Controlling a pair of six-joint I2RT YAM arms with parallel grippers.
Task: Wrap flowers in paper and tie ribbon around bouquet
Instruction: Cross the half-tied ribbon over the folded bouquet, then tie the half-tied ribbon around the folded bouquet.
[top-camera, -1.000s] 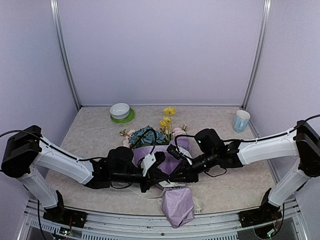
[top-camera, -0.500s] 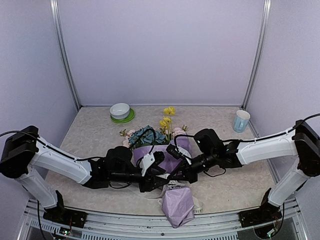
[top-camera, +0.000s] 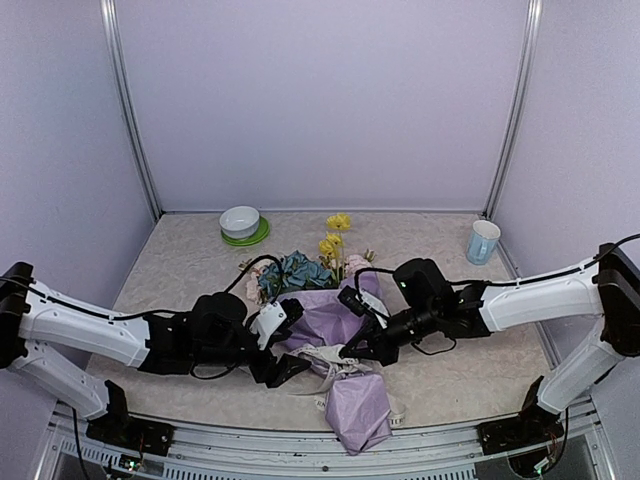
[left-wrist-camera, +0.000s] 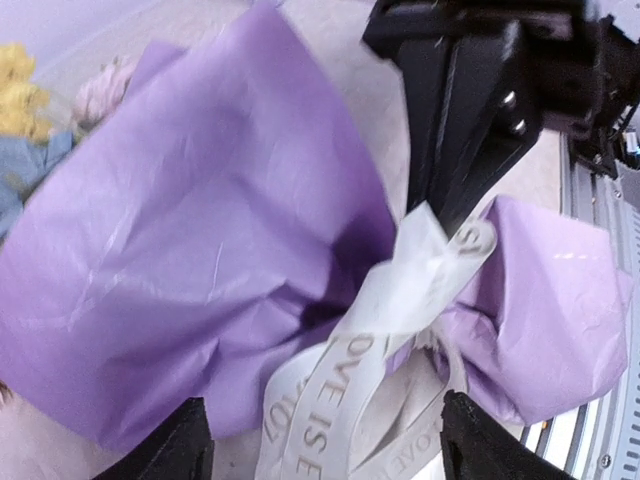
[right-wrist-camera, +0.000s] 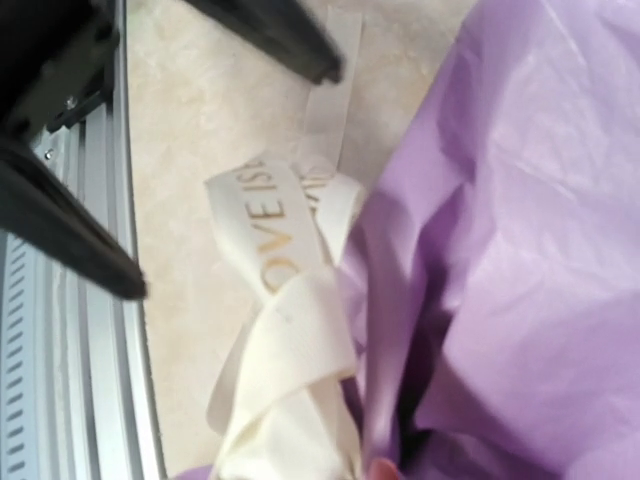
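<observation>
1 change: left tool (top-camera: 288, 340) now open, off ribbon (left-wrist-camera: 360, 350).

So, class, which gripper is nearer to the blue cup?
Right. The right gripper, pinching the ribbon at the bouquet's neck, is on the cup's side; the left gripper, open, sits beyond the bouquet, farther off.

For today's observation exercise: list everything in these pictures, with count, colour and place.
flowers: one bunch, blue, yellow, pink, table middle, in the paper
paper: one sheet, lilac, wrapped round the bunch
ribbon: one, cream with lettering, round the paper's waist
bowl: one, white, far left, on the plate
plate: one, green, far left
mug: one, pale blue, far right
table: one, beige
left arm: one, white and black, jaws open
right arm: one, white and black, jaws shut on the ribbon
</observation>
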